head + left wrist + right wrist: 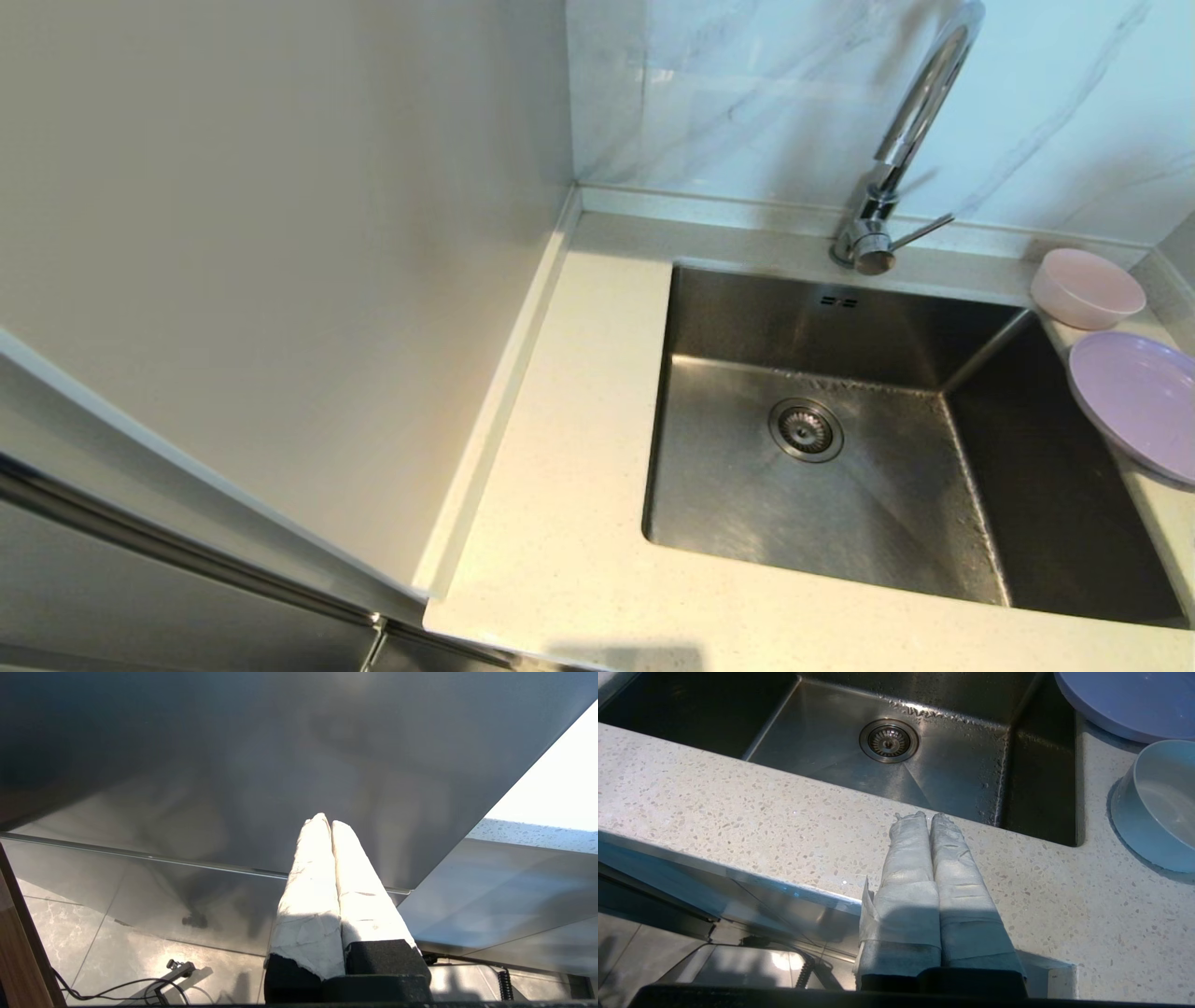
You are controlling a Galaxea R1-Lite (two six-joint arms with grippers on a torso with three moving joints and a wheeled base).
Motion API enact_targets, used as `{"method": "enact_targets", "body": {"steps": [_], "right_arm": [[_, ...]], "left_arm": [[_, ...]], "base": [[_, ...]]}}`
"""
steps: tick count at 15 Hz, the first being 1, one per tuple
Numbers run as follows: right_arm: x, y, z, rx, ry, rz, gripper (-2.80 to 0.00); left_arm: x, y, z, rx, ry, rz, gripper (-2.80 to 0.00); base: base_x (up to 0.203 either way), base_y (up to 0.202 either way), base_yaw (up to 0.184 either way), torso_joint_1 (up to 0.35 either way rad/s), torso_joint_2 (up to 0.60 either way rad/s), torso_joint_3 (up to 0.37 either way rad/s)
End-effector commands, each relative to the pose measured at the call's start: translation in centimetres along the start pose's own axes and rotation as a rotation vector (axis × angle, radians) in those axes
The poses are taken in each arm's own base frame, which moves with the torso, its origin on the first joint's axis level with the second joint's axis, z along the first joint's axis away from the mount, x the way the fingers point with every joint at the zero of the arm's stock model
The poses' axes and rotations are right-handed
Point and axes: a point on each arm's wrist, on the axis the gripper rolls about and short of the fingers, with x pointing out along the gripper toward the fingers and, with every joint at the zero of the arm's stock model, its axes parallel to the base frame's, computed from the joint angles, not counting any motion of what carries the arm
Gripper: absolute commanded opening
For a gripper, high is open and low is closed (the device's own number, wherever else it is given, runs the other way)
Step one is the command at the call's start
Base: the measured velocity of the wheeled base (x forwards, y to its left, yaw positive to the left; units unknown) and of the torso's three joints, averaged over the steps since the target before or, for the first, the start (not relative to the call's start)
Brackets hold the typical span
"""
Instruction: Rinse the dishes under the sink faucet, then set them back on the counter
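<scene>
Dishes are seen in the head view on the counter (560, 523) at the right of the sink (840, 467): the pink bowl (1088, 287) stands upright, mouth up, near the back corner, and the lilac plate (1134, 401) lies flat just in front of it, its near edge overhanging the basin. Both are round, so no long axis is given and either may be approached from any side. The faucet (910, 140) rises behind the basin, its lever (920, 231) pointing toward the bowl; no arm is shown here and no water is seen running. In the left wrist view the left gripper (326, 822) is held low beside a grey cabinet front, its wrapped fingers pressed together with nothing between them. In the right wrist view the right gripper (925, 817) hovers over the front strip of counter, fingers likewise closed and empty, with the plate and bowl off to one side and the drain strainer (888, 740) ahead. The first pickup is judged not yet begun; the fingers should be opened before the rim is reached, and the bowl's wall is probably the easier hold, though its depth is poorly shown.
</scene>
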Motion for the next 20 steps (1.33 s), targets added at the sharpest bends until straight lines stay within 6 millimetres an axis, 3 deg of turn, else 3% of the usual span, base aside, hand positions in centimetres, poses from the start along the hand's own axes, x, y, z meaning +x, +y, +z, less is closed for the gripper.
{"method": "enact_targets", "body": {"steps": [1,20], "right_arm": [[0.07,0.01,-0.21,0.000,0.009,0.001,-2.80],[0.07,0.01,-0.19,0.000,0.008,0.001,-2.80]], "left_arm": [[0.00,0.00,0.00,0.000,0.000,-0.001,-2.80],[0.00,0.00,0.00,0.000,0.000,0.000,-2.80]], "base": [[0.000,0.000,0.000,0.000,0.00,0.000],[0.000,0.000,0.000,0.000,0.00,0.000]]}}
